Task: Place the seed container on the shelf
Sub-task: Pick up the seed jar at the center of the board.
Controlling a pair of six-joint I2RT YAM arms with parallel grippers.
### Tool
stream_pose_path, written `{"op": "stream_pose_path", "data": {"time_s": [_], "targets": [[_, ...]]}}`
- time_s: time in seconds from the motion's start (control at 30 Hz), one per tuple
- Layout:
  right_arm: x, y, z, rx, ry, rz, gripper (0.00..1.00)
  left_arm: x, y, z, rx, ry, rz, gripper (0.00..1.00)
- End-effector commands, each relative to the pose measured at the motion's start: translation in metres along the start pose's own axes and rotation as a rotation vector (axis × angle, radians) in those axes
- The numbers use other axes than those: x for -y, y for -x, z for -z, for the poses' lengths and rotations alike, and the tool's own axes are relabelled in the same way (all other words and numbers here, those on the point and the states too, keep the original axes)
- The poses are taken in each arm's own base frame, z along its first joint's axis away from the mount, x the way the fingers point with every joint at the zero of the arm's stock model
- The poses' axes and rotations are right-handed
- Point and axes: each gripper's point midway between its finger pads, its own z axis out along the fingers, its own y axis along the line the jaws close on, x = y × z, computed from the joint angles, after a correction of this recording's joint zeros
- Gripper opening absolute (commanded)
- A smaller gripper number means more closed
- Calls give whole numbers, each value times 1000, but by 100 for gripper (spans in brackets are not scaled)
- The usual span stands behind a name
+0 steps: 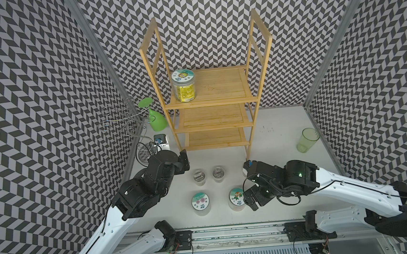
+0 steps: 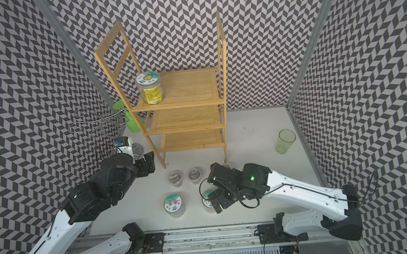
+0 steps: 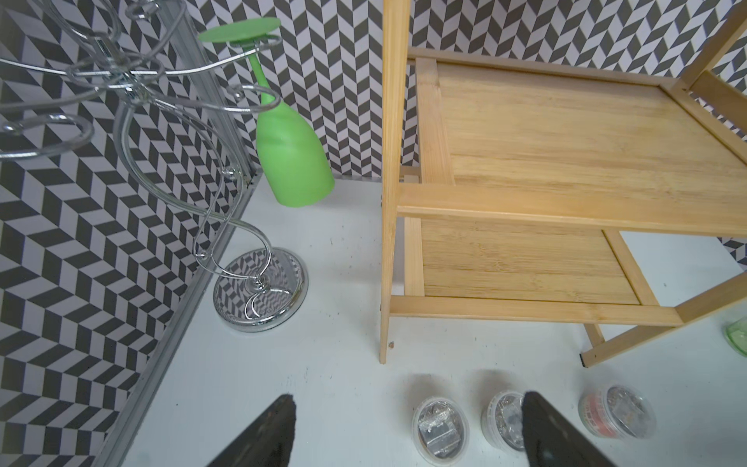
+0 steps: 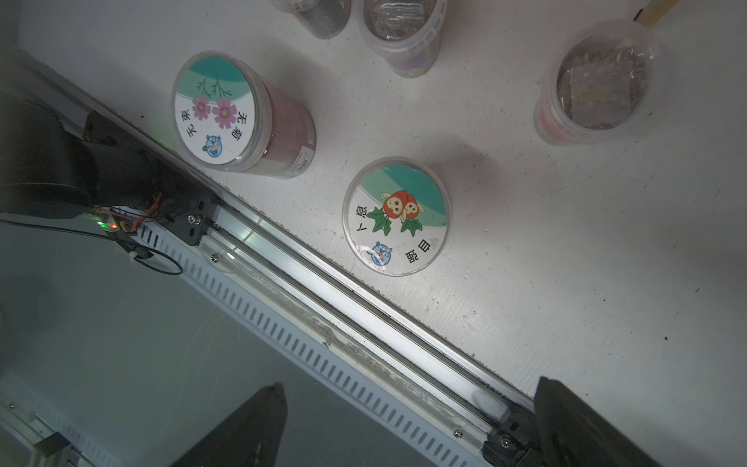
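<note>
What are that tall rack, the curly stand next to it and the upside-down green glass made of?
The tall rack looks like bamboo or light wood: pale, matte, streaky grain. The curly stand seems to be chromed metal wire; its base shines mirror-bright. The green glass is probably plastic: opaque, evenly coloured, dull sheen.
</note>
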Motion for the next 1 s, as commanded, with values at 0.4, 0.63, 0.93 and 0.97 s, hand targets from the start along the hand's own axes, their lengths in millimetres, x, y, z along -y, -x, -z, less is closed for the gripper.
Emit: {"op": "stream_pose_path", "data": {"time_s": [0.4,0.63,0.93,0.97], "targets": [[-20,3,-33,-15,-34,-23,99,4,-45,-9,-156,-39,72,90],[-22,6,-50,-30,-61,-37,99,7,-55,-14,-185,-47,82,90],[-22,13,-77,-54,-84,-64,99,7,-62,-21,-220,-38,76,92],[-20,14,-80,-55,-88,-68,99,7,-62,-22,-221,-38,75,92]]}}
